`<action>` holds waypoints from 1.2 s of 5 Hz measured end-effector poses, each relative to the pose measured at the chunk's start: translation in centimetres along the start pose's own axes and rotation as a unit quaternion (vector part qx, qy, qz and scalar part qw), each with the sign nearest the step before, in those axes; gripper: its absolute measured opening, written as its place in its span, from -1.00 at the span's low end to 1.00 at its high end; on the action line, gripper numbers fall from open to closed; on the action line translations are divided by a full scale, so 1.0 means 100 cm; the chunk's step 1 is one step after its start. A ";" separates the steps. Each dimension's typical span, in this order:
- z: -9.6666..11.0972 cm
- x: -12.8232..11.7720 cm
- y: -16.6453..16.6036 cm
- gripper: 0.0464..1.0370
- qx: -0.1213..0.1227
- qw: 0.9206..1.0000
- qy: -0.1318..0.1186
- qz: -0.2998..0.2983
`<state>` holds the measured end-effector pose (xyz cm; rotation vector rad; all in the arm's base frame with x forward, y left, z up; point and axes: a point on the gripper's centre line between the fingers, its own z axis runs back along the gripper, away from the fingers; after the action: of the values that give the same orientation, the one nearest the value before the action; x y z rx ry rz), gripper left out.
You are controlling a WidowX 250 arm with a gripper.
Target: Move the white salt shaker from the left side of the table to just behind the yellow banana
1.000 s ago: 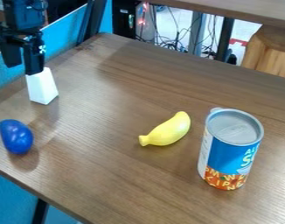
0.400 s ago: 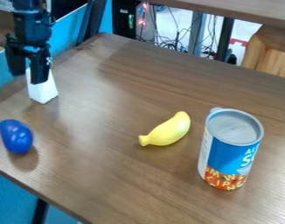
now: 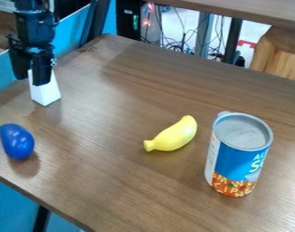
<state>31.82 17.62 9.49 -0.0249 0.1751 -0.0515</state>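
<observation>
Hangs with parted fingers (image 3: 42, 72) at white tapered block (image 3: 46, 94), behind blue egg-shaped toy (image 3: 16, 141), left of toy banana (image 3: 174, 135) and soup can (image 3: 239, 154).

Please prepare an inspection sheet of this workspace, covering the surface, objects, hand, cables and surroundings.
Surface: brown wood-grain table, with soft reflections.
Job's things: white tapered block stands at the table's far left, its upper part partly hidden.
Clutter: blue rounded object near the left edge; yellow banana lying near the middle; blue-labelled can upright at right.
Hand: black hand at the block, fingers apart; contact cannot be confirmed.
Cables: tangled dark cables beyond the table's far edge; nothing seen on the surface.
Surroundings: blue panel at upper left; wooden furniture at upper right.
</observation>
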 end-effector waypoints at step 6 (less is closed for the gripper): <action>0.056 0.024 -0.114 0.18 -0.027 0.989 -0.057 -0.132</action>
<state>34.61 6.20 14.91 -0.1050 0.0584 -0.3099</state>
